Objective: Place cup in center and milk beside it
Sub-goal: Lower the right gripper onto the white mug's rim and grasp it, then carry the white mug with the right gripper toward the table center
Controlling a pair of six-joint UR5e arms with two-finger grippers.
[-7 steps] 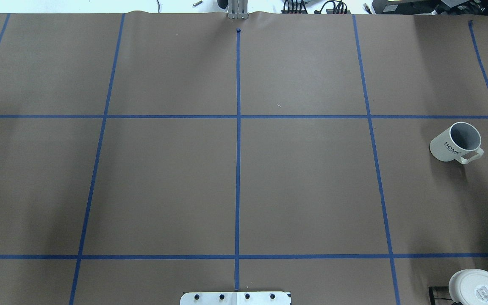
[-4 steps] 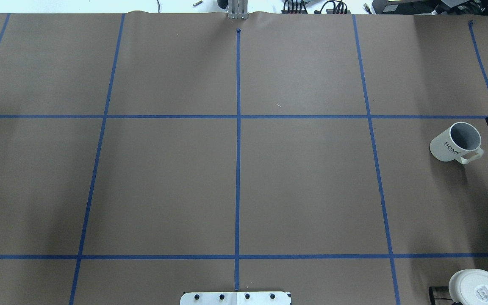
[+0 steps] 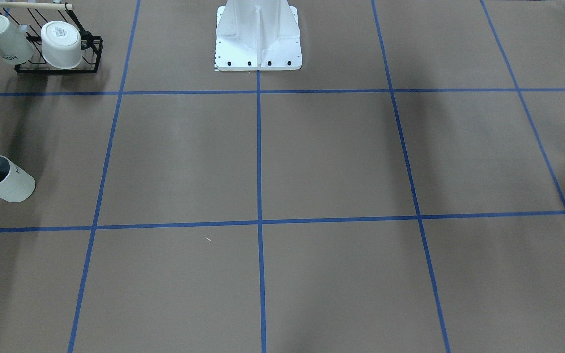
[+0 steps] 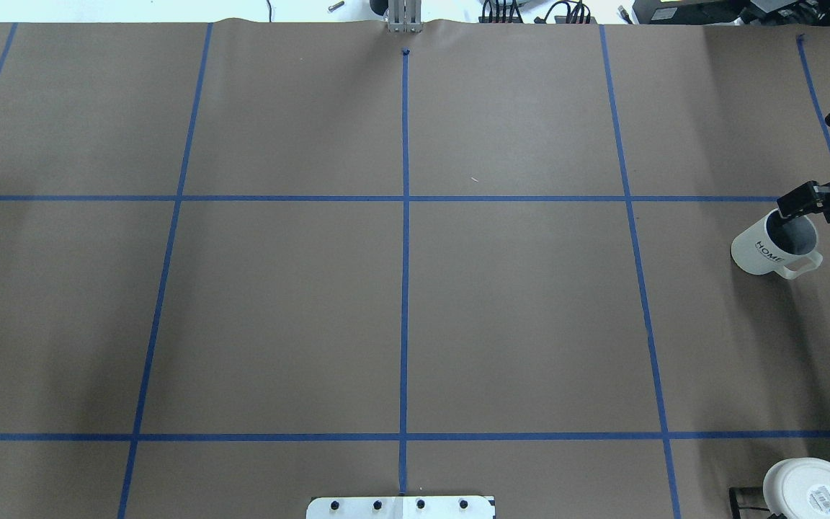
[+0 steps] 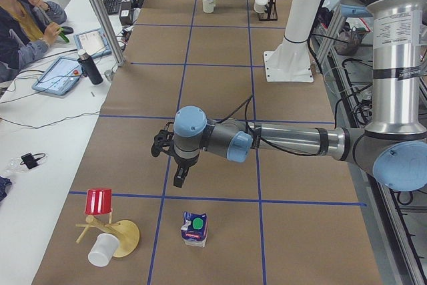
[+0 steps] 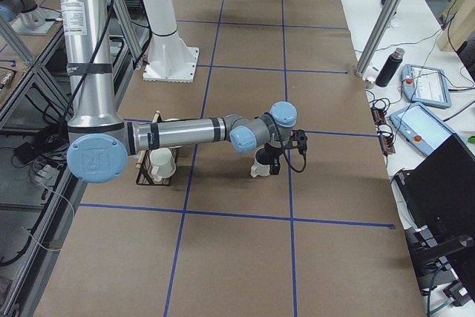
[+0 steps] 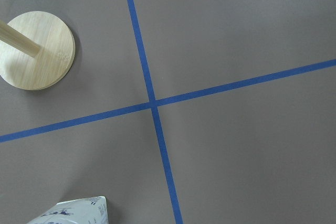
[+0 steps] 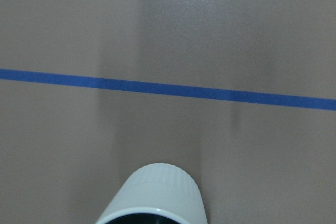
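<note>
The right gripper [image 4: 798, 205] hangs over the mouth of the cup [image 4: 759, 252], with one dark finger showing above the far rim. Its jaws are spread wide and starting to close; whether it touches the rim cannot be told. The cup stands upright near the right end of the table [image 4: 516, 310], in the middle row of squares, close to the outer blue tape line [image 4: 811, 72]. It is plain white with a grey inside and dark lettering on the side turned to the table's middle. Its small handle points toward the robot's side and the table end. Nearer the robot on that end, a black wire rack [image 3: 88, 41] holds a squat white cup [image 3: 62, 46] and a white mug [image 3: 3, 39]. Inward from the cup lie wide brown squares crossed by tape, past the white robot base [image 3: 258, 44]. At the far left end the milk [image 5: 195, 226] stands upright, dark blue and white with a round green cap. It is near a wooden stand [image 5: 127, 238] bearing a red cup [image 5: 99, 201]. The left gripper [image 5: 179, 181] hovers above a tape crossing near the carton, apart from it; how its jaws stand cannot be told
</note>
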